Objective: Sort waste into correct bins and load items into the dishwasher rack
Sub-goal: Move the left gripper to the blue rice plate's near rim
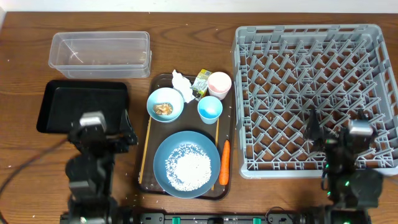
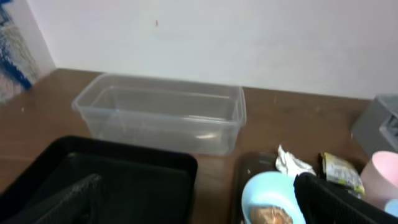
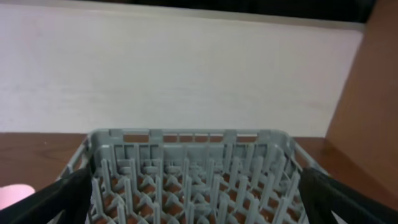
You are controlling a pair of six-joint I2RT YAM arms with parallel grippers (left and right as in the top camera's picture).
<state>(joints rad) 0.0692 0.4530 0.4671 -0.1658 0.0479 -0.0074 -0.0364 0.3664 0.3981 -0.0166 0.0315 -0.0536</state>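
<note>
A blue plate holds white rice. A small bowl holds a brown lump. Beside them are a light-blue cup, pink cup, tissue, wrapper, carrot and chopsticks. The clear tub and black tray lie at the left, and the grey rack at the right. My left gripper is open and empty over the black tray's near edge. My right gripper is open and empty over the rack's near side.
The dishes and waste sit on a dark-brown serving tray in the middle. In the left wrist view the tub is ahead, with the bowl at the right. The right wrist view shows the rack's pegs.
</note>
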